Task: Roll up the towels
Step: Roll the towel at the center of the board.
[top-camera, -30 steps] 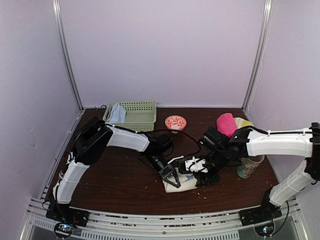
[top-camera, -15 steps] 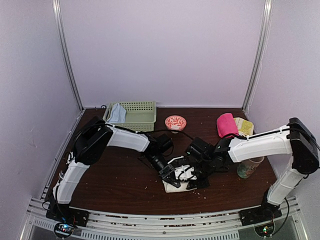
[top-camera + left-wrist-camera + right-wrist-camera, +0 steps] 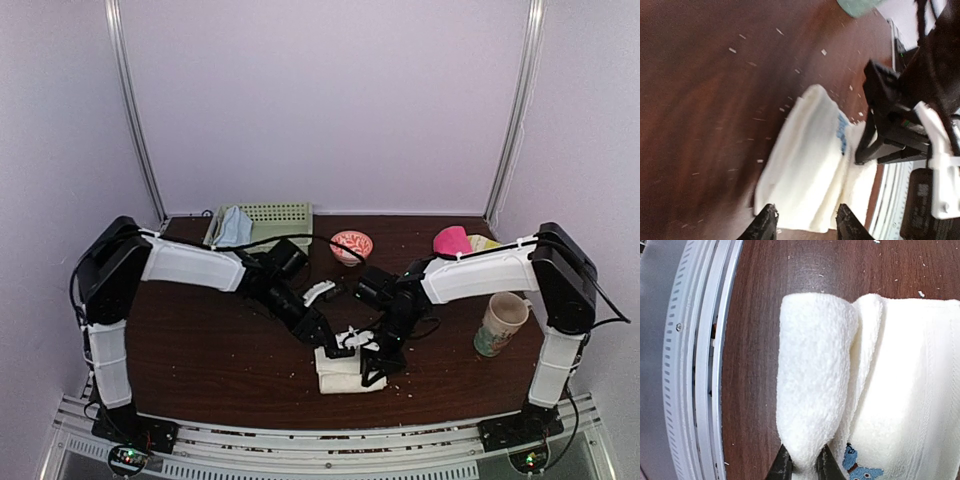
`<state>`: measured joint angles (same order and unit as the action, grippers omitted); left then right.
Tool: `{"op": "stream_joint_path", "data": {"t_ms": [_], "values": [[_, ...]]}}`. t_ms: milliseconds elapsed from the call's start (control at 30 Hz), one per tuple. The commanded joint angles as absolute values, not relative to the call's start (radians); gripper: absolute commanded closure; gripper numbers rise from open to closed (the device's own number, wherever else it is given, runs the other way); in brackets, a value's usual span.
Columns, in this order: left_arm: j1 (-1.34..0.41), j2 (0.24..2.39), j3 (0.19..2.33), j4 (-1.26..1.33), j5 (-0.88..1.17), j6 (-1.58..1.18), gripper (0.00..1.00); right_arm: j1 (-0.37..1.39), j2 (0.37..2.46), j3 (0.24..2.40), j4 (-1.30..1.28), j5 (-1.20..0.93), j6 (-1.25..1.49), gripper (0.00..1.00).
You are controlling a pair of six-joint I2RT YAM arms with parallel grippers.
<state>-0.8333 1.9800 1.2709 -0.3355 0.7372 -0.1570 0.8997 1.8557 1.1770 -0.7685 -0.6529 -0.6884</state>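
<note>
off-white towel (image 3: 812,375), rolled edge between right fingers (image 3: 783,468)

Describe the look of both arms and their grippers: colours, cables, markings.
The left arm and right arm have smooth white link shells, black joints and thin black cables looping alongside. The left gripper and right gripper carry slim black fingers with white brackets behind them. No markings are legible.

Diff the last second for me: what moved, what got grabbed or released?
Left hand released the off-white towel and opened. Right hand swung in leftward and closed on its rolled edge. Pale blue towel, basket and bowl unchanged.
</note>
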Motion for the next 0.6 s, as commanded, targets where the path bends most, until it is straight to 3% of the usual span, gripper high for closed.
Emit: {"op": "stream_joint_path", "data": {"t_ms": [0,200,300,567], "values": [[-0.804,1.773,1.112,-0.082,0.476,-0.255,0.58,0.854,1.975,1.277,-0.997,-0.825,-0.706,0.96],[-0.821,1.519,0.854,0.105,0.291,-0.233,0.57,0.766,2.181,1.453,-1.188,-0.951,-0.726,0.96],[-0.911,1.444,0.781,0.146,0.211,-0.109,0.48,0.734,2.266,1.525,-1.266,-0.975,-0.742,0.96],[-1.185,1.659,0.967,-0.07,0.019,0.202,0.46,0.703,2.344,1.596,-1.34,-1.005,-0.748,0.96]]}}
